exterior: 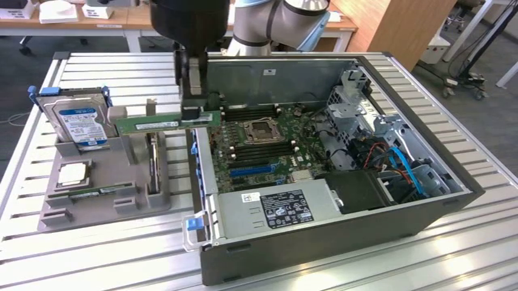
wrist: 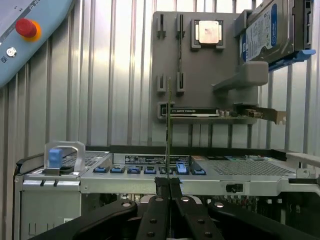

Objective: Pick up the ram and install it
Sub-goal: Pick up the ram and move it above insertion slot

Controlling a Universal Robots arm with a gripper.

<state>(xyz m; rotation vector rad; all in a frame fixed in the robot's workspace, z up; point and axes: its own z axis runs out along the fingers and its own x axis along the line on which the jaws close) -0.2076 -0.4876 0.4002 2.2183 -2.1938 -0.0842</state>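
One ram is hanging level, the gripper pinching one end above the open case's edge nearest the tray; steady carrying is likely demanding a level stick and wall clearance

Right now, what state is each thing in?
gripper: shut on the ram
ram: held level and on edge, in the air between holder and case
second ram: resting in its holder slot
hard drive: standing upright in the holder
card: standing on edge in the holder
case: open, side panel off
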